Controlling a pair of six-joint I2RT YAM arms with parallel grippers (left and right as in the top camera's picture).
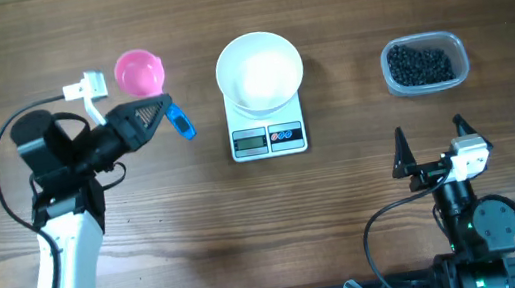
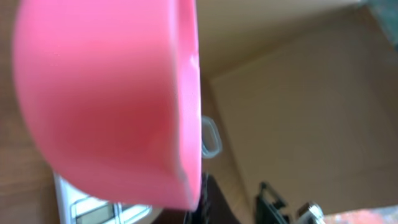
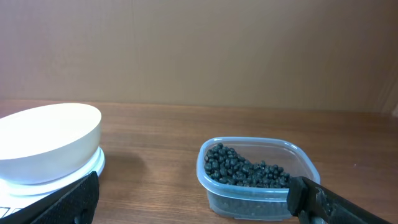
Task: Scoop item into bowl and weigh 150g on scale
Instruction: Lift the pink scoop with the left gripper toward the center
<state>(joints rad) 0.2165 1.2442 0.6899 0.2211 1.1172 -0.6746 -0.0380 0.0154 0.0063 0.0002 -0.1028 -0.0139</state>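
On the left side of the wooden table [image 1: 352, 242], the left gripper [image 1: 164, 109] is fully closed. The overhead view shows the pink scoop [image 1: 139, 72] just beyond the jaw tips and a blue piece [image 1: 183, 126] projecting from their other side. The line between the two runs through the jaws, so the blue piece is judged to be the scoop's handle, clamped in the jaws. The left wrist view supports this: the scoop fills most of that picture at very close range. Only the dark fingertips are visible there, at the bottom centre, so the grip point cannot be confirmed directly.

The right gripper [image 1: 429, 130] rests near the front right of the table with its jaws spread wide and nothing between them.

Task status:
- The white bowl [image 1: 259, 68] sits on the digital kitchen scale [image 1: 269, 138]. Its interior appears empty.
- The black pellets [image 1: 419, 65] all lie in the clear plastic tub [image 1: 461, 63] at the far right, well apart from the scoop.
- The scoop interior shows plain pink from overhead, so no load is present.
- The scale display is too small to read.

Judgement: only the pick-up of the scoop is complete. Carrying the scoop to the tub, loading pellets, tipping them into the bowl and checking the weight all remain.
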